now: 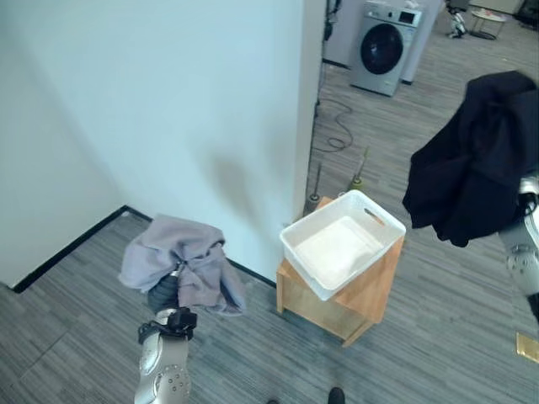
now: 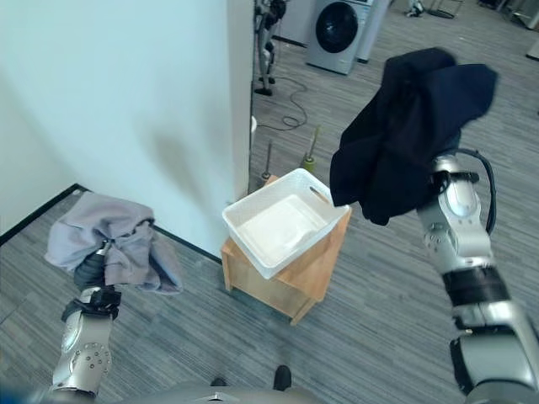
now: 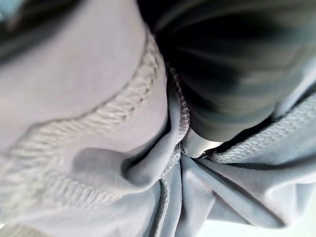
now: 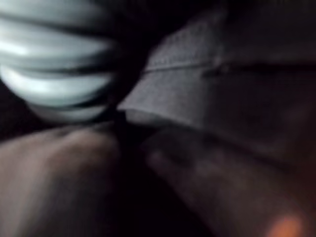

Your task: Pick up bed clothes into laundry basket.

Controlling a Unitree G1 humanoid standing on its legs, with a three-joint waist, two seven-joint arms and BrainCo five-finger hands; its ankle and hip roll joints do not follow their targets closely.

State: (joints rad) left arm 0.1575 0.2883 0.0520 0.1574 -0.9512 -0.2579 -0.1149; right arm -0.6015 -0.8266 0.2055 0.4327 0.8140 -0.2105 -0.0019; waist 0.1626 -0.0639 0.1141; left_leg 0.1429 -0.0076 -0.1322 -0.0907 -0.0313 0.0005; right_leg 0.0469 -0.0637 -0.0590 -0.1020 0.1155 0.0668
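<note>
Grey plank floor [image 1: 438, 337]: one white basket [image 1: 341, 241], two held garments.

Wooden stand [image 1: 370, 295] near a white wall [image 1: 168, 101], washing machine [image 1: 386, 46] well behind.

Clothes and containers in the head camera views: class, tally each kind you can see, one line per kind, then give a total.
Grey garment, draped over the left arm's end: 1
Dark garment, draped over the right arm's end: 1
White laundry basket, holding nothing, on the wooden stand: 1
Wooden stand: 1
Washing machine: 1
Total: 5
</note>
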